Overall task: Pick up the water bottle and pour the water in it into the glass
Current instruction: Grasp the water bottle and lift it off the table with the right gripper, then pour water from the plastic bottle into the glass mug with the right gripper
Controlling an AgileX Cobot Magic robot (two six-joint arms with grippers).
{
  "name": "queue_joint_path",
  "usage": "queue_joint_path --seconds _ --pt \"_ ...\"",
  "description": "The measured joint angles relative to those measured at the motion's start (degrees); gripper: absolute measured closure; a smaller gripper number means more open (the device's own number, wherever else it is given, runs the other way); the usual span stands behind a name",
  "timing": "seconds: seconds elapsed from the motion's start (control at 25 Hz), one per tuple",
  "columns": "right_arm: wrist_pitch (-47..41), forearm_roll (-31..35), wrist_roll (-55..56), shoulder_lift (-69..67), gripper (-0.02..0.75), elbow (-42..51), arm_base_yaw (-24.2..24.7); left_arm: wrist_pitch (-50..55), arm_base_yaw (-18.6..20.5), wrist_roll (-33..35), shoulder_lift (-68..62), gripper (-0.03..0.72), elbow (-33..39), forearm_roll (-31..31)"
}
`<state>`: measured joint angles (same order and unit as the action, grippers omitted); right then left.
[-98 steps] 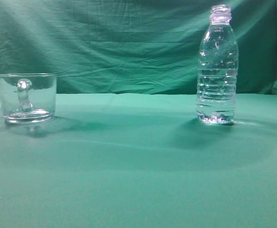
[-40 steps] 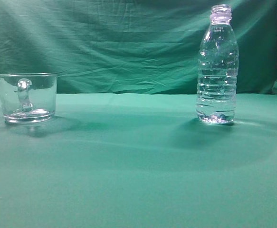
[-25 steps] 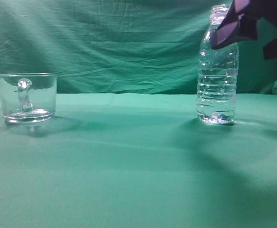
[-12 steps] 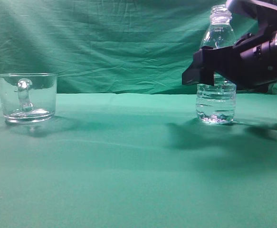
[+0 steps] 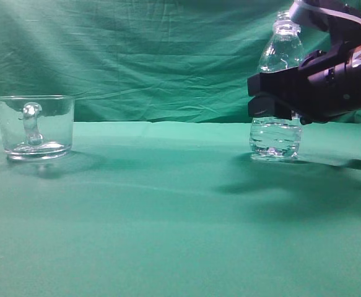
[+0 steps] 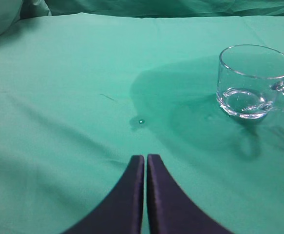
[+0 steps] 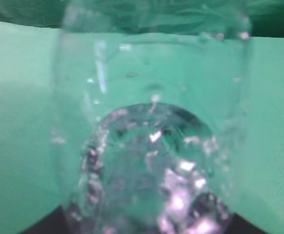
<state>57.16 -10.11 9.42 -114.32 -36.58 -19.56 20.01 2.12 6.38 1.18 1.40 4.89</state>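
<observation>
Exterior view: right pincer [image 5: 273, 93] clamped around the water bottle [image 5: 275, 137], left pincer [image 6: 145, 168] pressed closed.

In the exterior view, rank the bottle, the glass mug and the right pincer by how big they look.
1. Right pincer with its arm: widest dark shape, though nearer the camera, so its rank is unsure.
2. Bottle: tallest, partly hidden behind the pincer.
3. Glass mug: shortest, clearly smaller than the bottle.

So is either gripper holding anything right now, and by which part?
The right gripper grips the water bottle around its middle; the left gripper holds nothing.
</observation>
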Motion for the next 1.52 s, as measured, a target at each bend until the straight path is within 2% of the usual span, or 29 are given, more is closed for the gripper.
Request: queue_joint_path --seconds 0.04,0.24,0.4,0.48,0.64,0.72,0.88,1.28,1.52 --pt "0.0 -0.2 -0.2 0.0 0.475 0.0 0.0 0.0 0.0 0.0 0.0 0.688 0.0 0.0" --pt "-0.8 -3.5 -0.4 0.7 0.462 0.0 0.0 0.0 0.0 0.0 0.0 0.688 0.0 0.0" --pt "-8.0 -7.4 -0.2 6.0 0.462 -0.9 -0.1 0.0 0.0 0.0 0.0 0.688 0.0 0.0" --pt "-14.9 -9.0 0.0 10.2 0.462 -3.3 -0.8 0.0 0.0 0.0 0.0 0.688 0.0 0.0" --pt "-35.1 -12.7 0.4 16.0 0.462 -12.2 -3.9 0.0 0.0 0.0 0.0 0.688 0.0 0.0" --pt "-46.3 -15.0 0.4 16.6 0.462 -17.7 -6.6 0.0 0.0 0.0 0.0 0.688 0.0 0.0" --pt "-61.0 -20.1 -1.1 15.8 0.462 -27.8 -12.2 0.0 0.0 0.0 0.0 0.688 0.0 0.0" --pt "-75.6 -33.0 -3.4 2.0 0.462 -46.8 -21.1 0.0 0.0 0.0 0.0 0.688 0.0 0.0" --pt "-77.8 -36.6 -3.8 -5.9 0.462 -54.2 -23.7 0.0 0.0 0.0 0.0 0.688 0.0 0.0"
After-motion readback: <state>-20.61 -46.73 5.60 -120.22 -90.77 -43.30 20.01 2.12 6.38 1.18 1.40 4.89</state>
